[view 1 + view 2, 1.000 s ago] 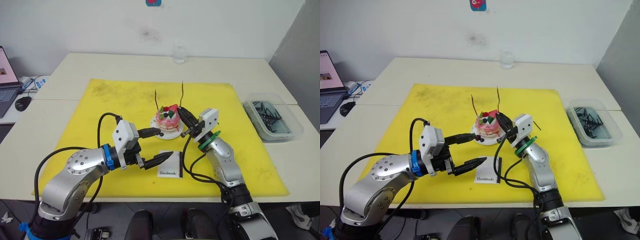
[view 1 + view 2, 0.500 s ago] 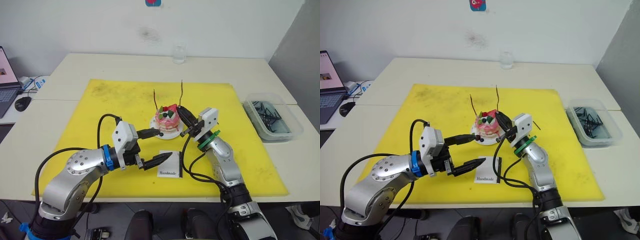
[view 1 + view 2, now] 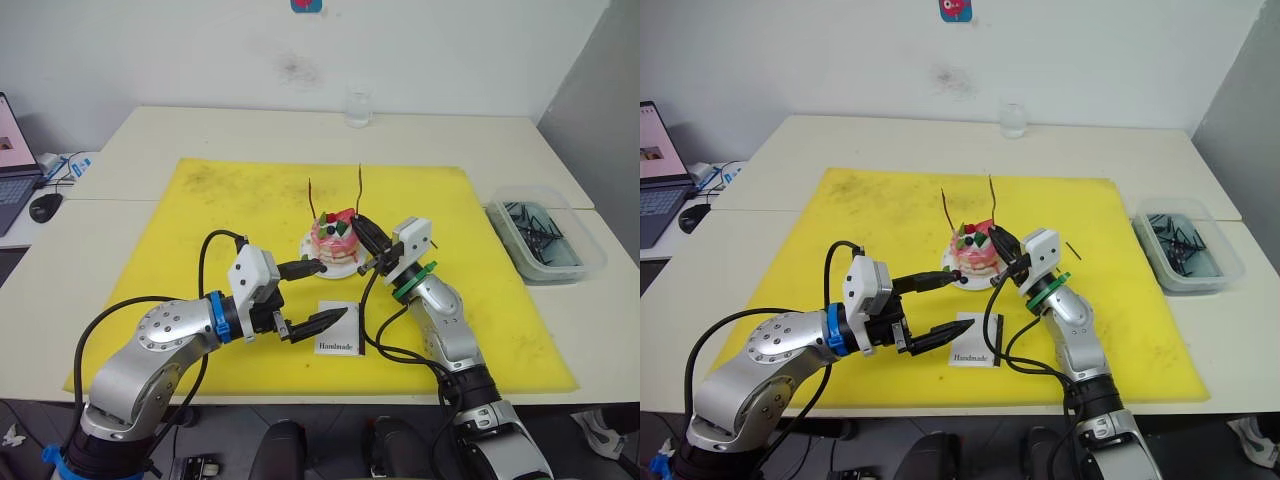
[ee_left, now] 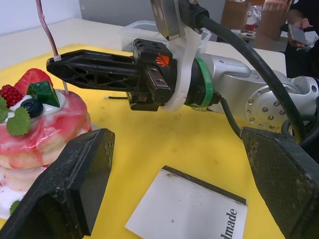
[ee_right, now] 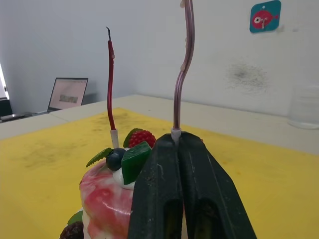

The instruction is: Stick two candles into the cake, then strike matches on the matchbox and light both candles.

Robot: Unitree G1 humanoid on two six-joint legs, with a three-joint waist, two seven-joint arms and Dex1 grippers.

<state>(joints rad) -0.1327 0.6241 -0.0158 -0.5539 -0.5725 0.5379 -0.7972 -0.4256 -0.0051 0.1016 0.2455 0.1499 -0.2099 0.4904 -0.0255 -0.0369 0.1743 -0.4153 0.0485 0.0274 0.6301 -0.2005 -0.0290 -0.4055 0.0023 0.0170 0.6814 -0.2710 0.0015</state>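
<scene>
Your right gripper has edged slightly left over the last second, closing in on the cake, its fingers pressed together on the pale base of the second candle, held upright. The first candle already stands in the cake's far-left top. So step one is half done, in my judgement: this candle is not yet seated.

Your left gripper has barely moved; its fingers are spread wide, empty, one beside the cake's white plate, the other over the matchbox. The matchbox lies flat on the yellow mat, just near of the cake.

At the far right, a clear plastic tub holds a tangle of dark matches. One loose match lies on the mat to the right of your right gripper.

A clear glass stands at the table's far edge; I cannot tell what it contains.
</scene>
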